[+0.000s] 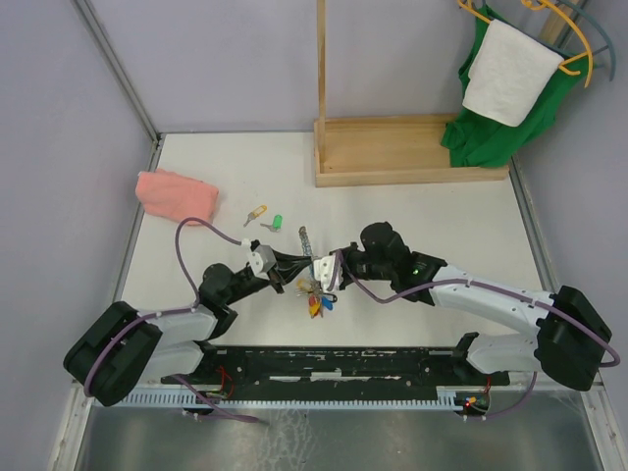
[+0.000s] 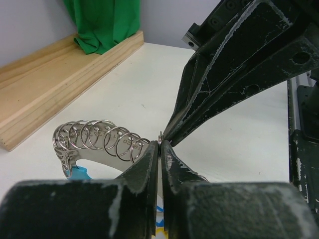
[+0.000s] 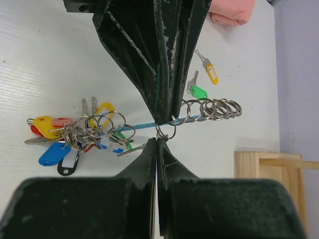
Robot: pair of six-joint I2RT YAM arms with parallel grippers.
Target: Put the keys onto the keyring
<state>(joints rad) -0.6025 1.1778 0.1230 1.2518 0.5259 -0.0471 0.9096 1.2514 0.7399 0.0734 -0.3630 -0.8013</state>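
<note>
The keyring (image 3: 140,126) is a thin loop strung with several split rings (image 3: 214,108) and a bunch of keys with coloured tags (image 3: 50,127); it hangs between both grippers at the table's middle (image 1: 316,292). My left gripper (image 3: 165,117) is shut on the loop, also shown in its own view (image 2: 159,146). My right gripper (image 3: 157,141) is shut on one small split ring (image 3: 166,133) hanging on the loop, tip to tip with the left gripper (image 1: 304,265). Two loose keys lie on the table: green-headed (image 3: 198,91) and yellow-headed (image 3: 210,70).
A pink cloth (image 1: 175,194) lies at the left rear. A wooden rack base (image 1: 407,152) with an upright post stands at the back right. A green garment (image 1: 505,118) and a white towel (image 1: 510,71) hang on hangers there. The loose keys (image 1: 265,218) lie behind the left gripper.
</note>
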